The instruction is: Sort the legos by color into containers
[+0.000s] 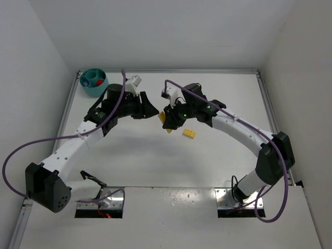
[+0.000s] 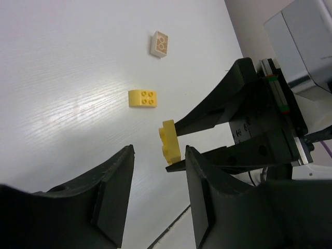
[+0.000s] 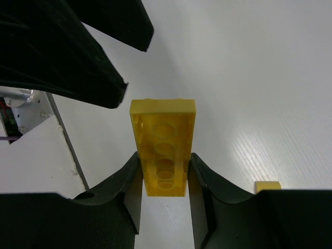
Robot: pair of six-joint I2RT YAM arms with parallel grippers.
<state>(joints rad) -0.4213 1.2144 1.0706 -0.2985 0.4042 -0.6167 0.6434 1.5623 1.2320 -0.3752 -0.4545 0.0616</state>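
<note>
My right gripper [image 1: 167, 123] is shut on a long yellow lego [image 3: 163, 150] and holds it above the table, hollow underside toward the right wrist camera. My left gripper [image 1: 154, 111] is open and empty, its tips just left of that lego [image 2: 169, 142], apart from it. A second small yellow lego [image 1: 189, 134] lies on the table right of the grippers; it also shows in the left wrist view [image 2: 142, 98]. The teal bowl [image 1: 94, 81] stands at the far left corner, with red and purple pieces in its compartments.
A pale brick with orange studs [image 2: 160, 44] lies farther off on the table; it does not show in the top view. White walls close in the table on the left, back and right. A purple cable loops off each arm.
</note>
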